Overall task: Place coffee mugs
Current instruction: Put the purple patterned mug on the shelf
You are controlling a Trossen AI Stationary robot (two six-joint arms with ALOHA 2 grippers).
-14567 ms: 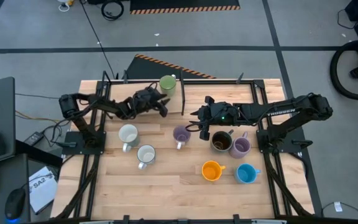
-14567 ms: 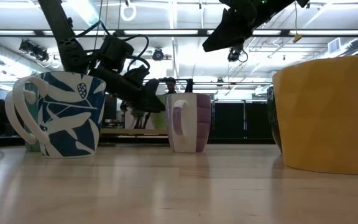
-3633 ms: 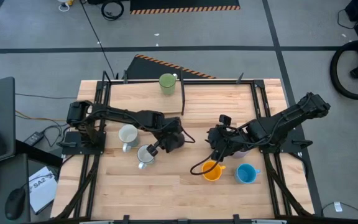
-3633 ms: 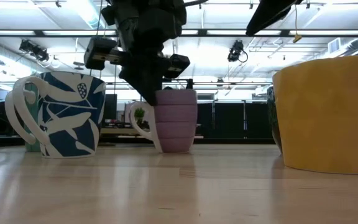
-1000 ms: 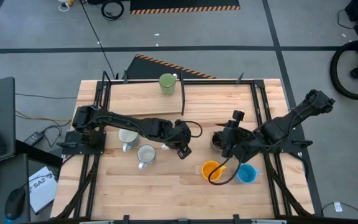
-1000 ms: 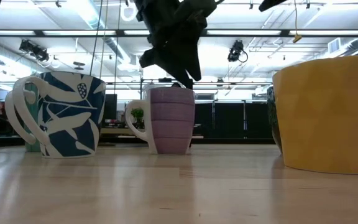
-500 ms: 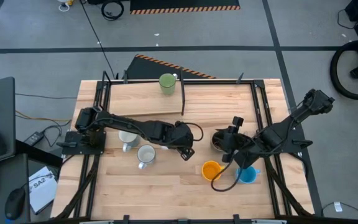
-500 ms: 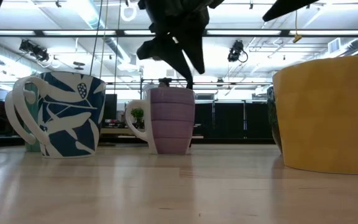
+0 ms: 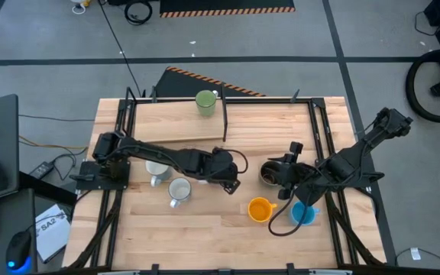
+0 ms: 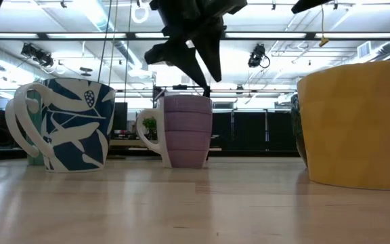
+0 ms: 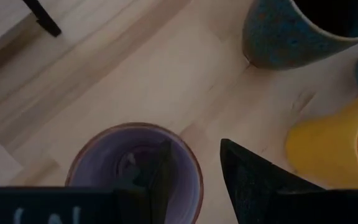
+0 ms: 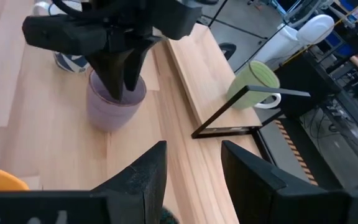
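Observation:
A lilac mug (image 11: pixel 129 171) stands upright on the table's middle, its handle (image 10: pixel 147 132) showing at the left in the low view. My left gripper (image 11: pixel 194 146) hangs open over it, slanting down. One finger (image 11: pixel 160 174) is above the mug's opening. The other (image 11: pixel 253 186) is outside, and bare wood shows between it and the rim. My right gripper (image 12: pixel 191 180) is open with nothing between its fingers. It hovers by the dark brown mug (image 9: pixel 269 173). The orange mug (image 9: pixel 259 208) and the blue mug (image 9: pixel 304 215) stand nearer the front edge. My left gripper straddles the lilac mug's rim (image 11: pixel 194 168) from above, on the side away from the handle. Its outer finger stands clear of the wall. The inner finger does not touch the inside wall. The mug stands on the table on its base.
Two white mugs (image 9: pixel 157 166) (image 9: pixel 179 189) stand at the left, one with a blue leaf pattern (image 10: pixel 66 125). A green mug (image 9: pixel 205 101) sits on the raised board at the far edge, beside a thin black frame (image 12: pixel 229 118). Bare wood lies along the near edge.
My left gripper has moved across the table from near the green mug to above the lilac mug, which has shifted to the left and turned. My right gripper has drifted a little toward the near right and risen slightly, and its cable loop has followed.

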